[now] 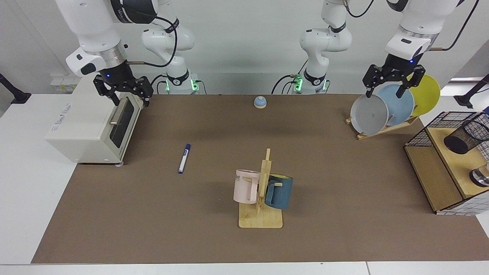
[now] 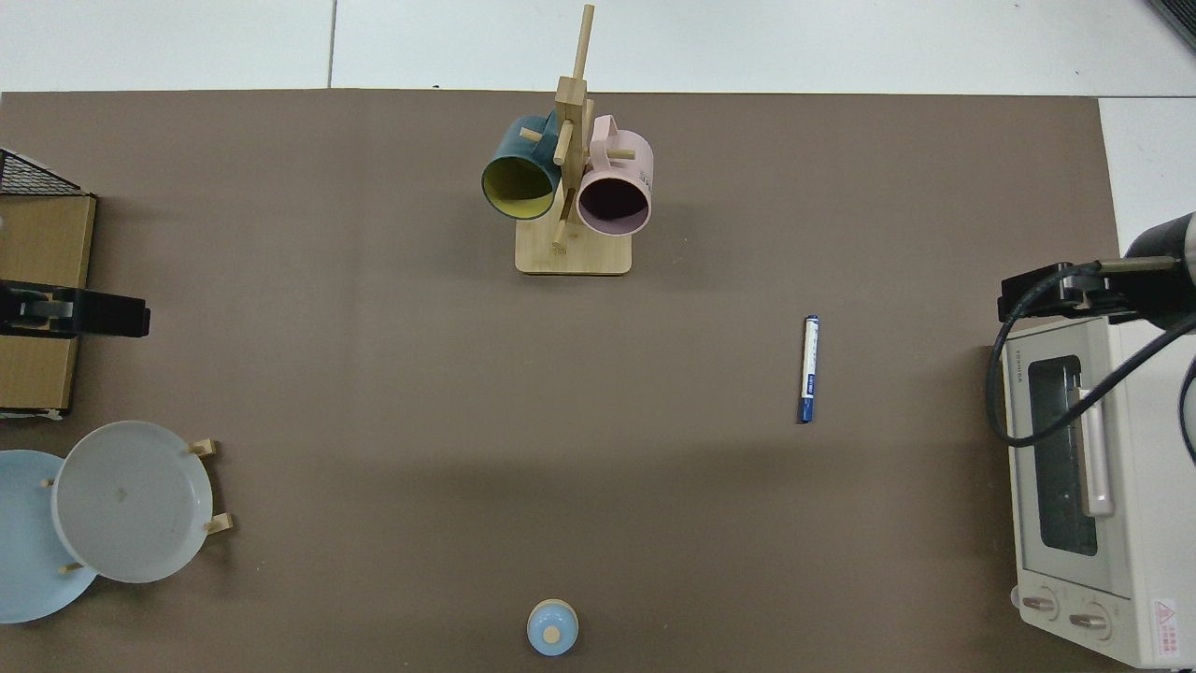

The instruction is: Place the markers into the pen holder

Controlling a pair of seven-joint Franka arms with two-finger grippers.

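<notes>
Facing view: one marker (image 1: 184, 158) lies flat on the brown mat of the bench (image 1: 153, 229), alone, between the toaster oven (image 1: 95, 126) and the mug tree (image 1: 263, 198). Blue cap points toward the robots. Pen holder (image 1: 467, 136) stands upright on the wooden shelf unit (image 1: 435, 179) at the right edge of the view, next to the wire basket (image 1: 443, 122), well apart from the marker. Right gripper (image 1: 129, 96) hangs over the toaster oven's top front edge, fingers spread, holding nothing. Left gripper (image 1: 385, 89) hangs beside the plate rack (image 1: 386, 128), fingers apart, empty, just in front of the grey plate (image 1: 368, 114) and blue plate (image 1: 399, 103). A small blue bell (image 1: 260, 102) sits at the back centre.

Top view: marker (image 2: 809, 368) lies lengthwise on the mat, clear of everything. Pink mug (image 2: 614, 182) and teal mug (image 2: 519, 173) hang on the tree. Right gripper (image 2: 1046, 290) shows at the toaster oven's edge; left gripper (image 2: 79, 313) pokes in over the shelf unit. From this view I can't tell whether either is open. Pen holder out of frame.
</notes>
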